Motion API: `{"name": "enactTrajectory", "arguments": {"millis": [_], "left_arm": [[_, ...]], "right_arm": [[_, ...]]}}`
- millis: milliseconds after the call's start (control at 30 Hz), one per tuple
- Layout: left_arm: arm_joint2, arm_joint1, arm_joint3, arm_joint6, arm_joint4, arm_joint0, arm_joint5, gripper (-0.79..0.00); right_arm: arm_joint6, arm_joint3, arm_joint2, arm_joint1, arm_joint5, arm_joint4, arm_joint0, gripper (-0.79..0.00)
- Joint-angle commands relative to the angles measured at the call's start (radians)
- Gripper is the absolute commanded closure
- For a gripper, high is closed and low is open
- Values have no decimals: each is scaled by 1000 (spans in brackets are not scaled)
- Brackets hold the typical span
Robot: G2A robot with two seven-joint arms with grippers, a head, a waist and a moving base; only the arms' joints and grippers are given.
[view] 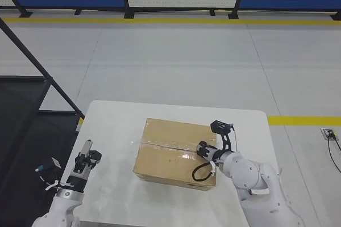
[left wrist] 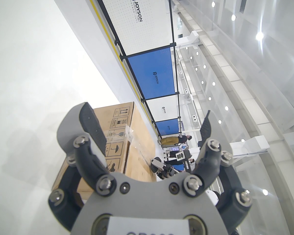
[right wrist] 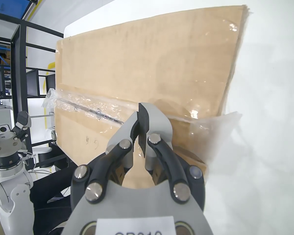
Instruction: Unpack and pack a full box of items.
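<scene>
On a white table (view: 113, 122) sits a brown cardboard box (view: 173, 156), its top flaps closed and sealed along the middle seam with clear tape (right wrist: 88, 103), so whatever is packed inside is hidden. The right gripper (right wrist: 140, 117) is over the box top near one end of the seam, jaws pressed together; whether they pinch any tape cannot be told. A loose, crumpled flap of tape (right wrist: 223, 125) hangs off that end of the box. The left gripper (left wrist: 147, 123) stands well apart beside the opposite end, jaws spread wide and holding nothing. Opening comes first, I judge: the tape is best caught at its loose end and peeled along the seam, low and steady, with the other arm bracing the box so it does not slide.
</scene>
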Motion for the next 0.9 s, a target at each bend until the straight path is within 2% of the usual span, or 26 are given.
{"name": "enactTrajectory", "arguments": {"millis": [0,233,400,500,600,633,667,733,867], "left_arm": [[0,0,0,0,0,0,0,-785],[1,0,-1,1,-1,0,1,-785],[39,-3,-63,-13,-6,-4,-14,-785],[76,-5,-74,-16,-1,-37,30,-785],[112,-7,-45,-33,-29,-109,118,-785],[126,-7,-29,-28,-13,-137,138,-683],[142,-8,-7,-29,-11,-162,157,-342],[166,-11,34,-35,-26,-212,199,0],[201,-13,117,-73,-41,-296,235,0]], "right_arm": [[0,13,-14,-1,-12,8,11,0],[-53,80,-90,-15,-24,54,78,0],[-113,118,-132,-27,-30,94,114,0],[-127,127,-140,-29,-41,114,119,0],[-134,128,-146,-29,-45,116,113,0],[-136,125,-146,-28,-50,117,107,0],[-139,122,-145,-27,-53,117,100,0],[-143,114,-139,-24,-61,119,85,0],[-148,102,-122,-18,-78,124,57,0]]}}
